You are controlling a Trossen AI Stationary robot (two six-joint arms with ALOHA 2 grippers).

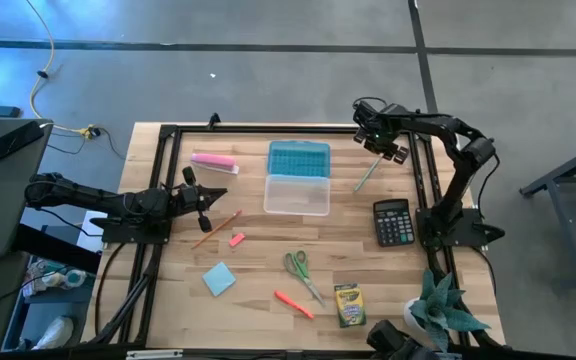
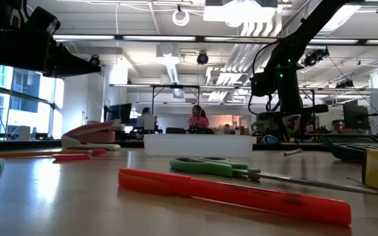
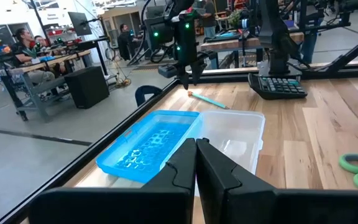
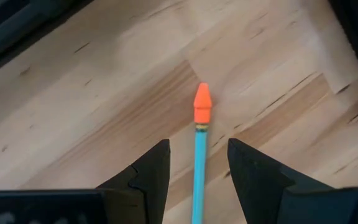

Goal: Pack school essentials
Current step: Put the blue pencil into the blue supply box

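The right pincer (image 1: 386, 150) hung over the far right part of the surface (image 1: 268, 260), near the far edge, its fingers (image 4: 148, 168) parted and straddling a thin teal pencil (image 4: 199, 149) with an orange cap. The pencil lay flat on the wood between the two fingers, not gripped — a gap showed on either side of it. In the high view the same pencil (image 1: 368, 174) lay at a slant just beside the open case.

The left pincer (image 1: 208, 196) hung raised at the left edge of the surface, clenched on nothing, pointing toward the case.

The case sat near the middle of the far edge — a blue tray (image 1: 299, 158) with a clear lid (image 1: 297, 194) folded out toward the near side. A long pink bar (image 1: 214, 161) lay to its left. Just beside the left pincer lay another thin pencil (image 1: 216, 229) and a short orange piece (image 1: 236, 240). Nearer the front edge were the light-blue note pad (image 1: 219, 279), the green-handled scissors (image 1: 300, 270), the orange marker (image 1: 294, 304) and the yellow-green crayon box (image 1: 347, 305). A black calculator (image 1: 392, 221) lay by the right edge, and a small potted plant (image 1: 444, 308) stood at the near right corner.
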